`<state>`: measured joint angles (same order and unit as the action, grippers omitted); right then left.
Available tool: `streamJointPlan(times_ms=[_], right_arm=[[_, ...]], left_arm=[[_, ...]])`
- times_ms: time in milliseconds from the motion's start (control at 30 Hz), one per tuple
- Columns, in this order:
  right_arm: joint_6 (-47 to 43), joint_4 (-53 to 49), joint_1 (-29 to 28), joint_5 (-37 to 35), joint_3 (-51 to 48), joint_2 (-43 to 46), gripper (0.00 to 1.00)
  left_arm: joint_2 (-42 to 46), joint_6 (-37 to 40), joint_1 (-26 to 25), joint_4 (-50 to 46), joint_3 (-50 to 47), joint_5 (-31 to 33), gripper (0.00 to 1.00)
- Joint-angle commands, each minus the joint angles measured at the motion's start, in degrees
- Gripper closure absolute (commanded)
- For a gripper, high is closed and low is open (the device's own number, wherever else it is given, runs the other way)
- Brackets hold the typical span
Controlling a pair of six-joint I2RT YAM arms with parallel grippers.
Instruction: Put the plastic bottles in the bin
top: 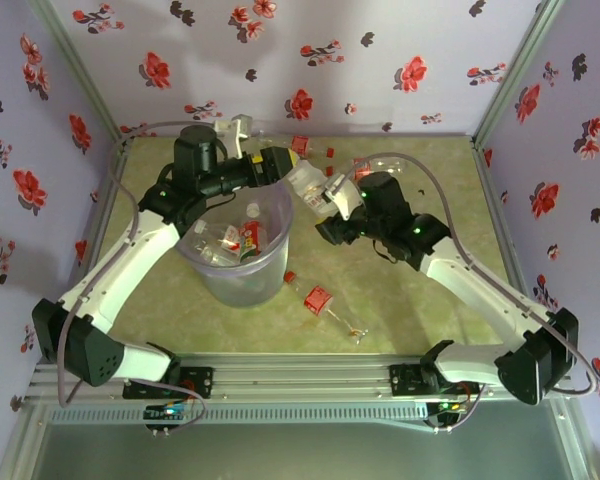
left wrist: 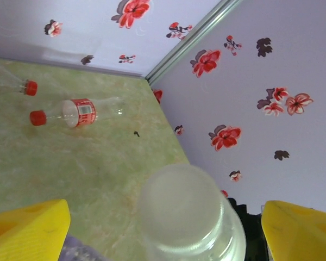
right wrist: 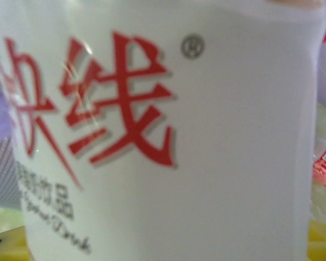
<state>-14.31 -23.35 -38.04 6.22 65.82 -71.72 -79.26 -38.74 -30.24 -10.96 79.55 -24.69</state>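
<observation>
- Held bottle: clear, pale plastic. The right wrist view shows, at very close range, a white label with large red Chinese characters and small grey print.
- Position: in the air just past the far right rim of the bin, between the two grippers.
- Axis: slanted, running from the left gripper down towards the right gripper. The rounded end faces the left wrist camera.
- Right gripper: closed on the held bottle at the end away from the bin.
- Left gripper: jaws wide. The yellow fingers stand well out on either side of the held bottle, with a gap on each side and no contact.
- Bin: round, translucent lavender, upright. The left arm passes over its far left rim.
- Bottles in the bin: lying at the bottom, at least one with a red label. The exact number cannot be told.
- Table bottle: clear, with a red label and a red cap. It lies flat to the right of the bin on its near side, with the cap end towards the bin and the base angled away towards the front edge.
- Back bottles: clear, with red caps, one with a red label. They lie on their sides beyond the bin, near the back wall.
</observation>
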Motion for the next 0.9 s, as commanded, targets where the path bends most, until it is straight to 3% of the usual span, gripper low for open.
streamJointPlan(times_ms=[0, 200, 567, 700, 867], right_arm=[[0.65, 1.54, -1.44, 0.94, 3.23, -1.17, 0.52], [-0.28, 3.18, -3.04, 2.30, 3.35, -1.69, 0.51], [-0.63, 3.94, -3.18, 1.52, 3.00, -1.77, 0.48], [-0.71, 4.22, -3.18, 1.41, 3.00, -1.67, 0.37], [-2.24, 3.07, -3.10, -0.20, 4.20, -1.46, 0.15]], left_arm=[[-1.00, -0.47, -1.28, 2.80, 2.69, -1.20, 0.08], [-3.02, -0.44, -2.63, 2.77, 3.66, -1.37, 0.11], [-3.81, -0.94, -3.21, 4.03, 3.69, -1.86, 0.46], [-3.39, -1.18, -3.17, 4.91, 3.81, -1.92, 0.57], [-3.37, -1.98, -2.76, 6.74, 4.34, -1.86, 0.61]])
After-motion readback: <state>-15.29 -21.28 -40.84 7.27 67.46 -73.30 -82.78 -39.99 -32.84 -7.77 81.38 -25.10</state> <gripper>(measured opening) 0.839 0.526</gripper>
